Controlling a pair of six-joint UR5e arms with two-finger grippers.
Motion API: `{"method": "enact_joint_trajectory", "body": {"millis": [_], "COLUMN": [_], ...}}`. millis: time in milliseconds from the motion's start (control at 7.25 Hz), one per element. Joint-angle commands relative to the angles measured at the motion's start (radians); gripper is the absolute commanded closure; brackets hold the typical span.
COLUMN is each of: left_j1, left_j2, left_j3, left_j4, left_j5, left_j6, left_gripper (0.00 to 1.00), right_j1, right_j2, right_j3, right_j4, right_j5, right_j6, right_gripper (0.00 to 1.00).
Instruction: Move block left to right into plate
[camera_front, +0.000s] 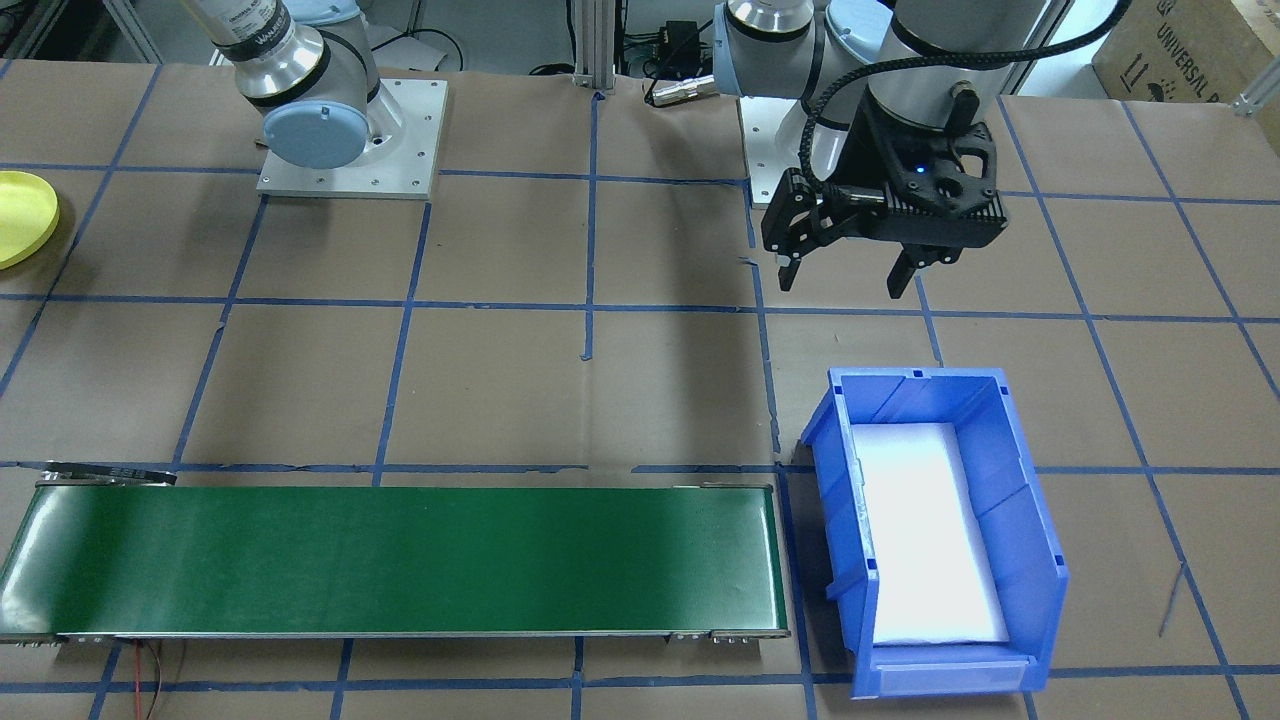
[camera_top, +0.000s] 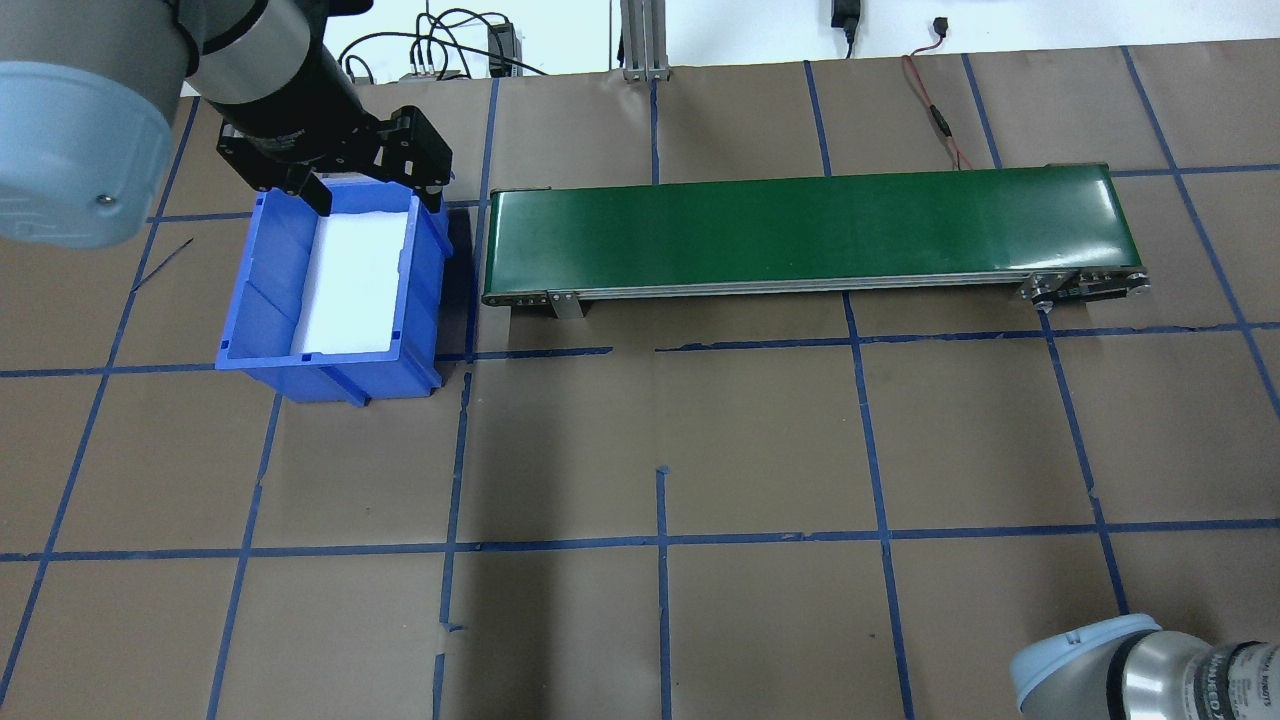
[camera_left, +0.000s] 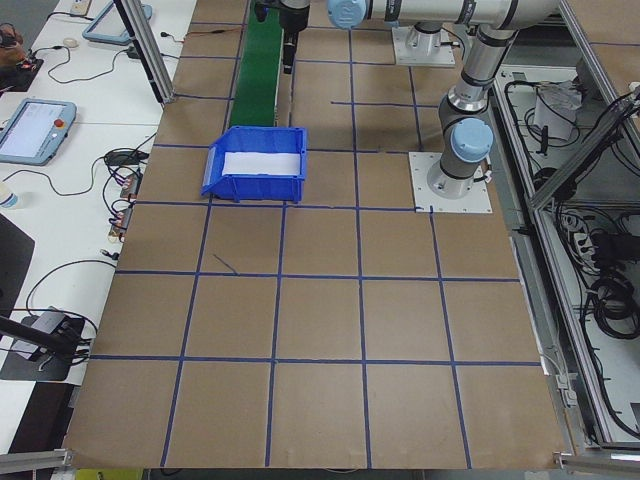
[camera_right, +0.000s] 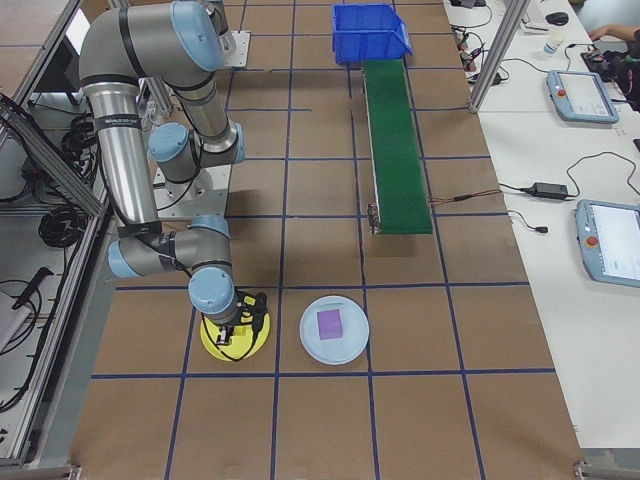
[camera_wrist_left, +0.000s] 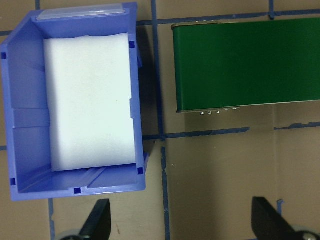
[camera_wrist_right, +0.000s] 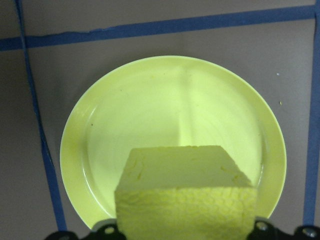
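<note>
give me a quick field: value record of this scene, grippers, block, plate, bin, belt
left gripper: open, hovering beside the blue plastic bin, holding nothing
right gripper: shut on the yellow foam block, held over the plate
round yellow plastic plate: on the table, nothing resting in it yet
bin contents: white foam liner only
green conveyor belt: bare, one end next to the bin
other: pale blue round plate with purple cube, beside the yellow plate

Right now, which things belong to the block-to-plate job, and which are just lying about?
Job: soft yellow foam block, round yellow plastic plate beneath it, right gripper holding the block.
Lying about: blue plastic bin with white liner, green conveyor belt, pale blue plate carrying a purple cube.
</note>
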Motion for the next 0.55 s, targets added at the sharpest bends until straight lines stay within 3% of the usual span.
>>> {"method": "enact_joint_trajectory", "body": {"millis": [0, 414], "left_j1": [0.014, 0.050], "left_j2": [0.001, 0.006], "left_j3": [0.000, 0.000], "left_j4": [0.002, 0.000], "left_j5": [0.004, 0.004], "left_j6": [-0.005, 0.046], "left_gripper": [0.00, 0.00], "right_j1": [-0.011, -0.008], "right_j2": [-0.001, -0.004], "right_j3": [0.014, 0.005], "right_j4": [-0.015, -0.017], "right_j5": [0.008, 0.006], "right_j6": [-0.007, 0.004], "right_gripper": [0.01, 0.00]}}
